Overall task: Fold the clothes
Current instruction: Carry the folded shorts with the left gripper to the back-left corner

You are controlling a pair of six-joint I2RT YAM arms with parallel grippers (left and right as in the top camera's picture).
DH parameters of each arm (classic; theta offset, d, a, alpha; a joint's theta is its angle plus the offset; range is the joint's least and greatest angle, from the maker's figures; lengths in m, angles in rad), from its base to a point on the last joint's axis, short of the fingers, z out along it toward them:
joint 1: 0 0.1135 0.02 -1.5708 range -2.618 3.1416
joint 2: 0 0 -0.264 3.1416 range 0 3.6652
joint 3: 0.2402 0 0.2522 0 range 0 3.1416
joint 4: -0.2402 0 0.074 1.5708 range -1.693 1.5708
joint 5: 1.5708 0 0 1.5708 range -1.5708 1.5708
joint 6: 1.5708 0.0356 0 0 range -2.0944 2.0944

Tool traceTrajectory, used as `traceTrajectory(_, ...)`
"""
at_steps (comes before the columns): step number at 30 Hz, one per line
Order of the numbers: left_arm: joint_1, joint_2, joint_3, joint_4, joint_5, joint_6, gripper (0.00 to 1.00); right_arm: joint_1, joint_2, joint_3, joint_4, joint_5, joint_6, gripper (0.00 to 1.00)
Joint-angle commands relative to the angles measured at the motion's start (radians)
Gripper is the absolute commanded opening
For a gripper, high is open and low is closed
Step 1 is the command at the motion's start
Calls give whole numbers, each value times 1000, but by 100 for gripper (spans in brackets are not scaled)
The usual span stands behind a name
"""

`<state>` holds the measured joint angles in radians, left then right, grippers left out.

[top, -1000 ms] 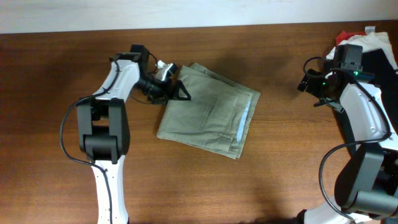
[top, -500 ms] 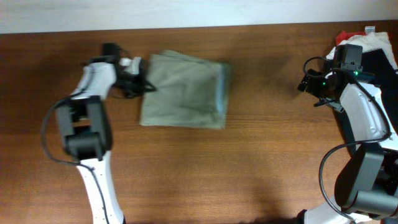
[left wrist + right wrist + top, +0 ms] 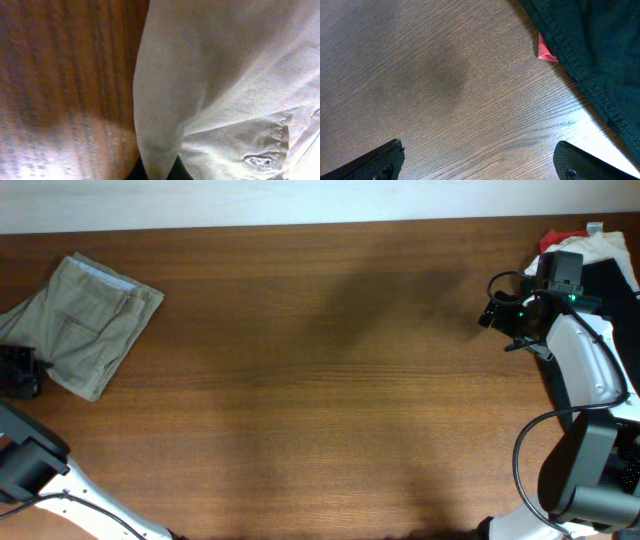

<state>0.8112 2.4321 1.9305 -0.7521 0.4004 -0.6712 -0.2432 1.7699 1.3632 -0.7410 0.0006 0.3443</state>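
Note:
A folded khaki garment (image 3: pixel 88 323) lies at the far left of the table, its near corner reaching my left gripper (image 3: pixel 22 372). In the left wrist view the khaki cloth (image 3: pixel 225 75) fills most of the frame. A fold of it is pinched between the shut jaws of my left gripper (image 3: pixel 157 172) at the bottom edge. My right gripper (image 3: pixel 497 311) hovers at the far right, open, with bare wood between its fingertips (image 3: pixel 387 161). A black garment (image 3: pixel 590 45) lies just beyond it.
A pile of clothes (image 3: pixel 598 252) in white, red and black sits at the back right corner. A scrap of red cloth (image 3: pixel 546 52) peeks from under the black garment. Brown wooden table (image 3: pixel 330 380) spans the middle.
My left gripper shut on the khaki garment's edge and dragged it from the table's middle to the far left. The right arm has not moved.

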Motion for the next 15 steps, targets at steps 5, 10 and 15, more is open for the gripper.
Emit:
traceTrajectory(5, -248, 165, -23, 129, -49, -125, 8, 0, -13, 11, -1, 12, 8, 99)
traceTrajectory(10, -309, 192, -22, 211, -15, -151, 11, 0, -13, 11, -1, 12, 8, 99)
traceTrajectory(15, -299, 190, -22, 166, 69, -139, 47, 0, -13, 11, -1, 12, 8, 99)
